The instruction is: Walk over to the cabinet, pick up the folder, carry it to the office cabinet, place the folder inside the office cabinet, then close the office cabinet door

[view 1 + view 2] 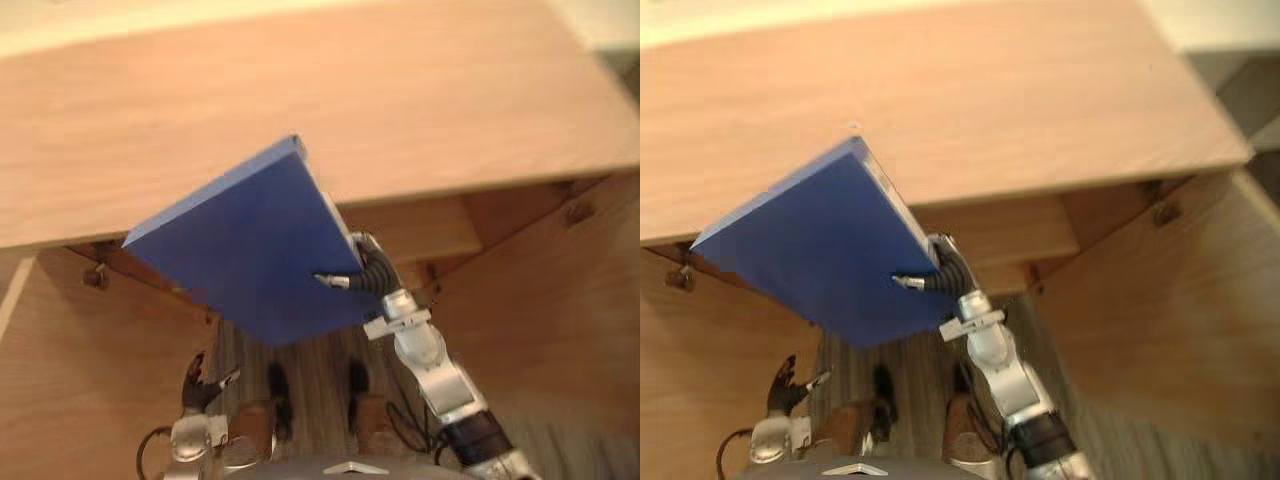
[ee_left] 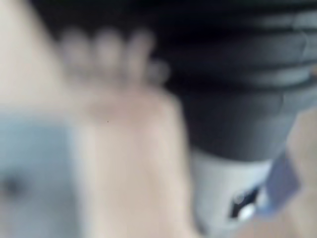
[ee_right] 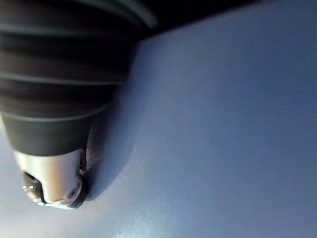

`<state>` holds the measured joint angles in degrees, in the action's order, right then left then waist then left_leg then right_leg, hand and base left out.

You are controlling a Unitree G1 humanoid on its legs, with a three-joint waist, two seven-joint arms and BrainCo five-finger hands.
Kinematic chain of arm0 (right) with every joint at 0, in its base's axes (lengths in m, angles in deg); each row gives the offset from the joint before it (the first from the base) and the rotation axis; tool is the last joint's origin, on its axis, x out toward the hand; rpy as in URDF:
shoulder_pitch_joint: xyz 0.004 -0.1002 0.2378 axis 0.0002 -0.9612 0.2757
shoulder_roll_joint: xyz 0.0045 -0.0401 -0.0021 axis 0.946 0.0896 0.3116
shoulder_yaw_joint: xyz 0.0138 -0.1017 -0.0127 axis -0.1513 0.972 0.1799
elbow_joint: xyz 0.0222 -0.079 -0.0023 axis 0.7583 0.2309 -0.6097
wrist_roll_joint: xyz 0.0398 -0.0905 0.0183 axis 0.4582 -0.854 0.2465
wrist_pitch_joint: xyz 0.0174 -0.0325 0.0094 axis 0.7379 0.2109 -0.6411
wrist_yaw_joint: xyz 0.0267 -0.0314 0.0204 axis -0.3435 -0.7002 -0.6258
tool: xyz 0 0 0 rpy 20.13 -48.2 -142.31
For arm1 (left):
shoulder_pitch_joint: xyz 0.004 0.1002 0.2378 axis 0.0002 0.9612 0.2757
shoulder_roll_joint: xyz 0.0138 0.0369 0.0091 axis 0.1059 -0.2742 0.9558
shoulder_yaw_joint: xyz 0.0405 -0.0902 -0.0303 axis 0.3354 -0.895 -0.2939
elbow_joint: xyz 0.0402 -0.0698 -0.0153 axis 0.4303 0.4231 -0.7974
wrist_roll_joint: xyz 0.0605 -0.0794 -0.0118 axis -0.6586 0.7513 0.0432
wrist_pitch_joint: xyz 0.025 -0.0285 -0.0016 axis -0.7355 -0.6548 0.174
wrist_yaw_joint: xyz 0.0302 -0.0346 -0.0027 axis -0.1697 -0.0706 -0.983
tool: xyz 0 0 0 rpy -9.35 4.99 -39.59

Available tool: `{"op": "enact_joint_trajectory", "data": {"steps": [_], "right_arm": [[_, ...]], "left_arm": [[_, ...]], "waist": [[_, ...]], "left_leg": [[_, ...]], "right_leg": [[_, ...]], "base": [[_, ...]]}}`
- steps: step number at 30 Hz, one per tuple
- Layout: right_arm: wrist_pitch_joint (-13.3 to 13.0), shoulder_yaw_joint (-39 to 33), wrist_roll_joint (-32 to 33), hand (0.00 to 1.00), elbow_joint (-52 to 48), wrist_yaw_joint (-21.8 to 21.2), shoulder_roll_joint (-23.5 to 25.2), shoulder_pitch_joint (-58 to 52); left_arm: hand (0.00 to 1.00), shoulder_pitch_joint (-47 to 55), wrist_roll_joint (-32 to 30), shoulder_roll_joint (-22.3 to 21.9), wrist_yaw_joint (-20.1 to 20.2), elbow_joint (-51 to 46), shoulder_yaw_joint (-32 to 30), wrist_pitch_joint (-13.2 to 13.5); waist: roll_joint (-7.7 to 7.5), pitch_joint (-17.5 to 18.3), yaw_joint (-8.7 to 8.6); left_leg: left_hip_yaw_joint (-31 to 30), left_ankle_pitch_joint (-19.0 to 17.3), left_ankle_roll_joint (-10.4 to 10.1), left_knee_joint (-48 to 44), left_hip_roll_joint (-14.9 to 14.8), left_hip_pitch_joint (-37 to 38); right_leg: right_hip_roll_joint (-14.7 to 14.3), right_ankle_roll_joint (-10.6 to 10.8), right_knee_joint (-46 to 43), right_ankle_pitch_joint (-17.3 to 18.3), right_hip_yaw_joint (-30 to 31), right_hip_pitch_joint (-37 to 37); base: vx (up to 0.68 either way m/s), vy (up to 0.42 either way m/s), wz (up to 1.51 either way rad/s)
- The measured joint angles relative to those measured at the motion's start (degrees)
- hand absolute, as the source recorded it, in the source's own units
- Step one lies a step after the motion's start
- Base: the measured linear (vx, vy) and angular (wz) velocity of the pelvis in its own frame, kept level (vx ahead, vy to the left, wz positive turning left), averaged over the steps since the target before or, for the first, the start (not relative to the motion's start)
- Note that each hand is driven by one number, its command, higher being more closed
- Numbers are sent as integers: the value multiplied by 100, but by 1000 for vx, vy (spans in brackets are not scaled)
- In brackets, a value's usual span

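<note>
A blue folder [image 1: 250,250] hangs tilted in front of the wooden cabinet, its far corner overlapping the front edge of the cabinet top [image 1: 400,100]. My right hand [image 1: 370,272] is shut on the folder's near right edge, with the thumb lying on the blue top face [image 3: 223,124] and the fingers hidden underneath. My left hand [image 1: 200,385] hangs low at the lower left with relaxed fingers and holds nothing.
Below the top, the cabinet is open, with an inner shelf [image 1: 420,230] showing. A wooden panel [image 1: 560,300] stands at the right and another [image 1: 80,370] at the left. Grey wood-grain floor [image 1: 320,360] lies between them.
</note>
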<state>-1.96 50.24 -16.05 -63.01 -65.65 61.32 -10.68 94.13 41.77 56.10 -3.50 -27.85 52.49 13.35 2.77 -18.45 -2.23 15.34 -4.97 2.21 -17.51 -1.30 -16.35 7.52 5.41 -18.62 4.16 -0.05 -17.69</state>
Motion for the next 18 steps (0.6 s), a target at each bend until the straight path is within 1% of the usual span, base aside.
{"op": "enact_joint_trajectory", "data": {"steps": [1,2,3,4,5,6,7,9,10,12,13,14,16,17,18], "right_arm": [[-21,83,-73,100,79,12,-167,156],[-25,89,-166,100,81,15,-229,209],[-34,105,-266,100,79,31,-316,273],[-43,108,-410,100,76,108,-389,291],[-42,108,-459,100,77,145,-423,310],[37,90,-549,100,101,225,-466,349],[112,64,-593,100,107,267,-466,348],[299,-48,-679,100,161,483,-477,359],[331,-77,-693,100,158,532,-488,369],[385,-265,-832,100,52,656,-502,382],[386,-376,-844,100,-4,660,-506,381],[399,-600,-840,100,-223,660,-509,341],[403,-904,-776,100,-598,660,-491,248],[398,-1057,-622,100,-732,661,-428,242],[399,-1217,-404,100,-838,655,-377,238]], "left_arm": [[0,-67,104,20,-4,-2,-6,16],[0,-114,111,32,-4,1,-10,18],[0,-192,132,52,-7,-1,-14,21],[0,-246,232,40,-7,-4,-2,22],[0,-281,263,34,-6,-5,11,26],[0,-325,325,28,-6,-33,30,31],[0,-329,336,22,-7,-73,26,42],[0,-356,338,10,-22,-357,3,64],[0,-331,338,0,-31,-529,3,58],[0,-46,341,-50,-14,-1535,1,112],[0,115,379,-75,60,-1996,-14,169],[0,379,457,-96,143,-2686,-42,248],[0,631,557,-114,262,-3286,-157,354],[0,667,572,-122,316,-3481,-219,370],[0,663,612,-122,355,-3646,-247,374]], "waist": [[66,-107,29],[84,-183,31],[90,-306,53],[92,-343,78],[90,-388,85],[89,-455,91],[86,-460,103],[86,-470,163],[94,-492,173],[116,-606,223],[125,-634,263],[143,-724,332],[154,-730,411],[178,-758,443],[205,-791,484]], "left_leg": [[25,-190,-25,-374,-76,-354],[25,-261,-23,-547,-112,-495],[19,-375,-8,-882,-180,-796],[5,-474,-10,-1172,-243,-1118],[-4,-509,-8,-1297,-269,-1249],[-18,-592,-9,-1556,-331,-1510],[-24,-628,5,-1670,-353,-1656],[-62,-793,-7,-2167,-444,-2216],[-78,-829,-9,-2292,-462,-2344],[-123,-992,-11,-2733,-541,-2728],[-134,-1069,-15,-2902,-573,-2892],[-148,-1165,-6,-3149,-609,-3122],[-188,-1280,-12,-3425,-616,-3480],[-244,-1278,22,-3567,-611,-3632],[-290,-1309,27,-3697,-607,-3754]], "right_leg": [[-16,-5,-313,123,43,-360],[-23,-20,-489,195,53,-504],[-38,-53,-820,331,73,-816],[-49,-87,-1091,429,73,-1134],[-49,-99,-1222,469,74,-1260],[-43,-106,-1473,548,71,-1526],[-44,-117,-1600,593,70,-1675],[-24,-151,-2123,793,54,-2247],[-10,-157,-2260,843,40,-2374],[21,-180,-2697,1030,-9,-2735],[29,-185,-2866,1104,-21,-2895],[65,-198,-3137,1227,-36,-3127],[142,-194,-3470,1390,-65,-3473],[169,-140,-3641,1426,-90,-3594],[210,-143,-3797,1518,-126,-3678]], "base": [[-168,33,-11],[-147,18,-6],[-131,6,0],[-117,6,0],[-99,9,2],[-87,7,2],[-107,-1,5],[-82,-8,5],[-64,-6,9],[-66,-8,9],[-46,-10,7],[-27,-12,9],[-12,-36,21],[16,-60,32],[33,-71,36]]}}
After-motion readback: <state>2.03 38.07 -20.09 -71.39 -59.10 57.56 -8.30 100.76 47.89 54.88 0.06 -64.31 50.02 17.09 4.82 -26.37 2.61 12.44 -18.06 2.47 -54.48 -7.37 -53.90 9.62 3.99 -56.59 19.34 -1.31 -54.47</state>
